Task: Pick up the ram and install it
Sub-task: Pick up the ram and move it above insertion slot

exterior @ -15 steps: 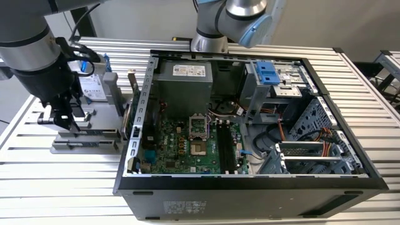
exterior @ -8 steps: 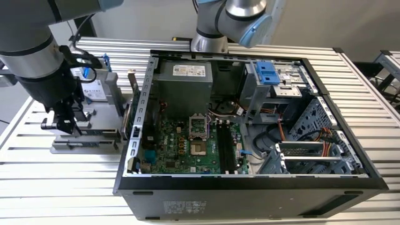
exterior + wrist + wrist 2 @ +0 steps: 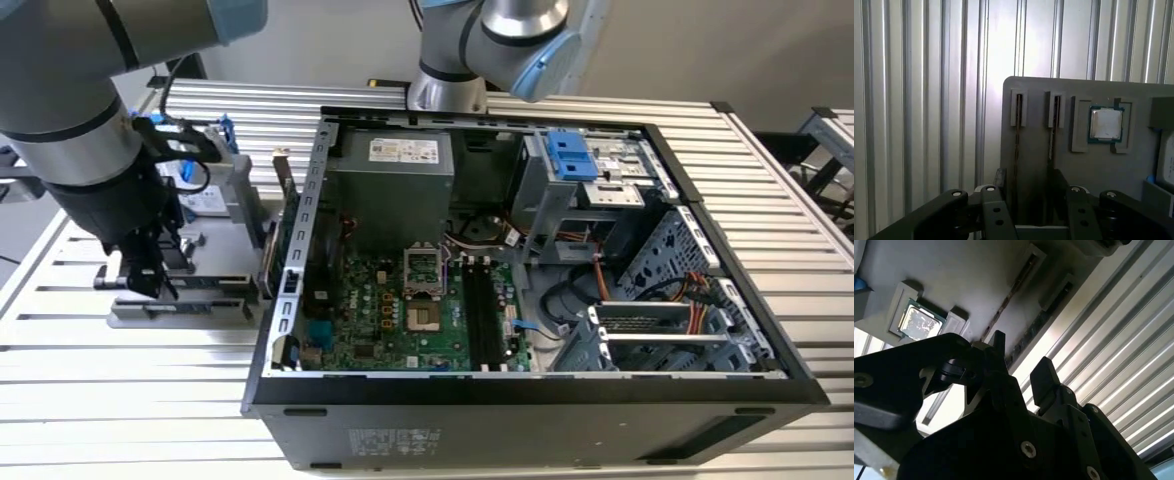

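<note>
Across the ribbed bench (image 3: pixel 80 350) we see the arm (image 3: pixel 94 170) pointing straight down over a grey tray (image 3: pixel 1034 100), claw (image 3: pixel 1029 175) open and empty; the ram (image 3: pixel 1017 140) stands edgewise in its slot just beneath.

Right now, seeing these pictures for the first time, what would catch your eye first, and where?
The open computer case with its green motherboard dominates the slatted table in the exterior view. On that view's left, the arm hangs its claw over a grey tray. In the first wrist view the open claw is close to two ram sticks standing on edge in slots, with a silver processor chip beside them.
</note>
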{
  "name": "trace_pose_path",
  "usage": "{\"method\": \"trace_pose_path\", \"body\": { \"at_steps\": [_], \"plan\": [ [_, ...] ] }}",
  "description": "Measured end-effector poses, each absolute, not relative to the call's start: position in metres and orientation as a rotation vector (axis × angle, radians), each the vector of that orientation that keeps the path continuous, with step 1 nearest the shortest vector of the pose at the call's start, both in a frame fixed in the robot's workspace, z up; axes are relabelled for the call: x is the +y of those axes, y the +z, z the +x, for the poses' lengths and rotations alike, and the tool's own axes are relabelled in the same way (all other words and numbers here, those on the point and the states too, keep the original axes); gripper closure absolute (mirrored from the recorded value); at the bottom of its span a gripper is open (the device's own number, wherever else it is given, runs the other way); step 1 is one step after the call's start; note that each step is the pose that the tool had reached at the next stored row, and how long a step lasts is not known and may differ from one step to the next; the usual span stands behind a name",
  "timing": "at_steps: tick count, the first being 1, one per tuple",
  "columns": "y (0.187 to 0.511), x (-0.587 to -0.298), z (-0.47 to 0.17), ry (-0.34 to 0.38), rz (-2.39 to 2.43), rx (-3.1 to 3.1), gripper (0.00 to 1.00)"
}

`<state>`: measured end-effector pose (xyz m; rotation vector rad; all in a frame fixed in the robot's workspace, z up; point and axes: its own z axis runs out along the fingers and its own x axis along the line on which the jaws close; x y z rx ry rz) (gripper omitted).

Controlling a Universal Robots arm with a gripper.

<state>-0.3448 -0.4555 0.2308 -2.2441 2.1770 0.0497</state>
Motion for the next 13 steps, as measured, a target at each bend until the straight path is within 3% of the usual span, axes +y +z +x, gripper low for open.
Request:
{"method": "trace_pose_path", "body": {
  "at_steps": [13],
  "plan": [
    [0.209, -0.46, -0.345, 0.05, -2.228, 2.193, 0.0]
  ]
}}
